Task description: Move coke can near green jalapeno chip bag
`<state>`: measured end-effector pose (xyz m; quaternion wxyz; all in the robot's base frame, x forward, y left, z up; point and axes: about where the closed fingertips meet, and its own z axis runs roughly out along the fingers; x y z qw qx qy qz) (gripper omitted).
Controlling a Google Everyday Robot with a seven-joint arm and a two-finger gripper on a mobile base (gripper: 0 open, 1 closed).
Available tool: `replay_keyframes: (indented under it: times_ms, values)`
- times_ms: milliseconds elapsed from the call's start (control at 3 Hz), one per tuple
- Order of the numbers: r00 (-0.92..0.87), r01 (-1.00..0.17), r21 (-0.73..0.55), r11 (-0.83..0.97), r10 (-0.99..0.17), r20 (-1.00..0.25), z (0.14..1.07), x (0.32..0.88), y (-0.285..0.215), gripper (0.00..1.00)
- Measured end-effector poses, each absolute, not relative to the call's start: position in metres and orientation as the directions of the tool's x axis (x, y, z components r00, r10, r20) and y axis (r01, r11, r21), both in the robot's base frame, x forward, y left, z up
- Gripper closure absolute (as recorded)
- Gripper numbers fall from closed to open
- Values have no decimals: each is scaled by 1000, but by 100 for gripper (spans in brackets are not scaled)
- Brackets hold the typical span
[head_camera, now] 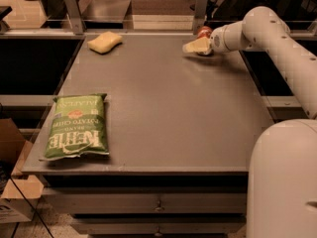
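Observation:
The coke can [204, 32] stands at the far right of the table; only its red top shows behind my gripper. My gripper [196, 46] is right at the can, low over the table, reaching in from the right. The green jalapeno chip bag [77, 127] lies flat at the table's near left corner, far from the can and the gripper.
A yellow sponge [104, 41] lies at the far left of the grey table [168, 108]. A metal rail with posts [74, 6] runs along the back edge. My white upper arm is at the near right. A cardboard box [12, 182] sits on the floor at the left.

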<state>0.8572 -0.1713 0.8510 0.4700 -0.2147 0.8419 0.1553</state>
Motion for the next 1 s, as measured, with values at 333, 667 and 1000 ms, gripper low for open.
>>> replay_keyframes:
  times_ms: [333,667,1000]
  values:
    - [-475,-493,53,868,-218,-852,851,858,-179,40]
    - [-446,-528,6,849,-272,-853,869,851,-176,64]
    - [-394,-607,-63,792,-369,-842,889,829,-160,87]
